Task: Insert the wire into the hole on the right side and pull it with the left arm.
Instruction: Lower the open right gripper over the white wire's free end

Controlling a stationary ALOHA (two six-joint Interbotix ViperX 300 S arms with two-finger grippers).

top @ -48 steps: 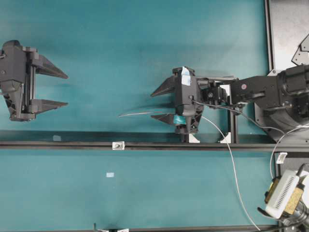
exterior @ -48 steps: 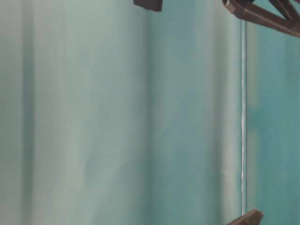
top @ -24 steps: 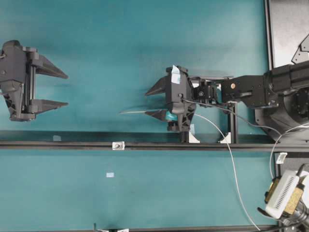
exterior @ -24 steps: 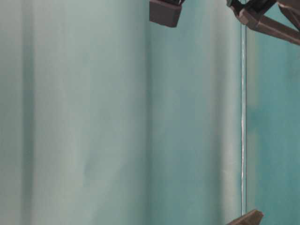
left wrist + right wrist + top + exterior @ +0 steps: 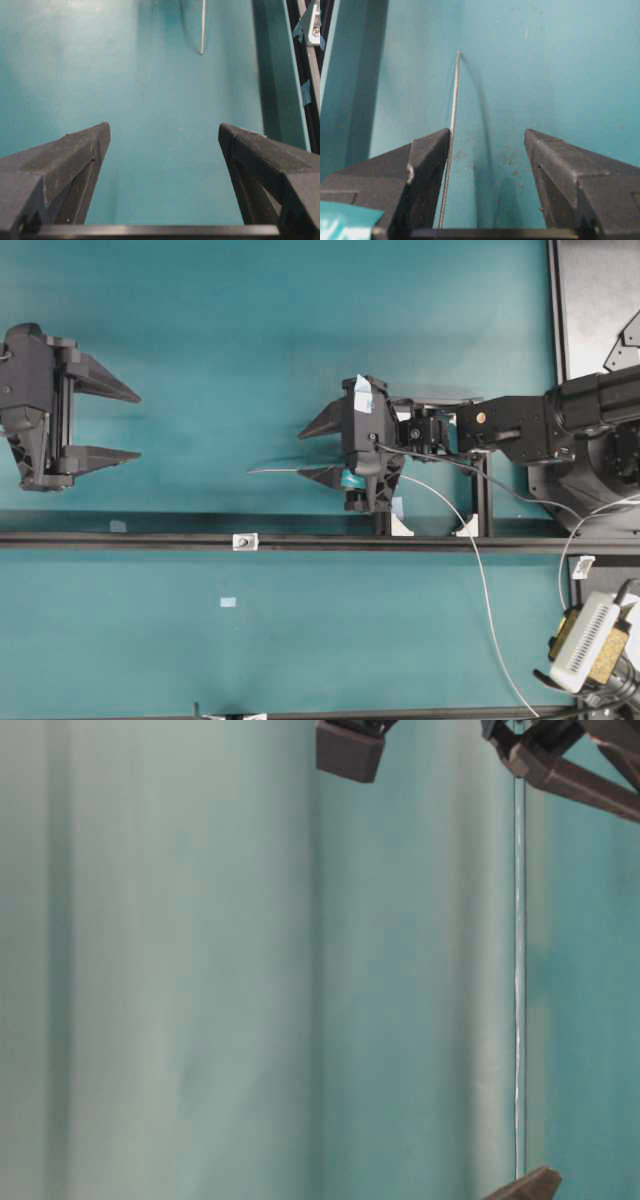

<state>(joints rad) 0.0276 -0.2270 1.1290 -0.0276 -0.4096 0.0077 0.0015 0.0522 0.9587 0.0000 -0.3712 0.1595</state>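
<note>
The thin pale wire [image 5: 285, 470] lies on the teal table, its free end pointing left. It runs back under my right gripper [image 5: 302, 453] and curves away toward the lower right. In the right wrist view the wire [image 5: 454, 100] passes between the jaws, right against the inner face of the left finger [image 5: 427, 165]. That gripper [image 5: 487, 132] is open, with a wide gap to the other finger. A small silver bracket is screwed to the black rail, straight below the wire's tip. My left gripper [image 5: 138, 425] rests open and empty at the far left; the left wrist view shows the wire tip [image 5: 202, 30] far ahead.
A black rail [image 5: 420, 540] crosses the table from side to side below both grippers. A beige box with a white block [image 5: 585, 645] and a thicker white cable [image 5: 568, 555] sit at the lower right. A dark plate [image 5: 600, 300] fills the upper right corner.
My right gripper has slid left along the wire and its jaws have narrowed a little around it. The wire's tip and the left arm have not moved.
</note>
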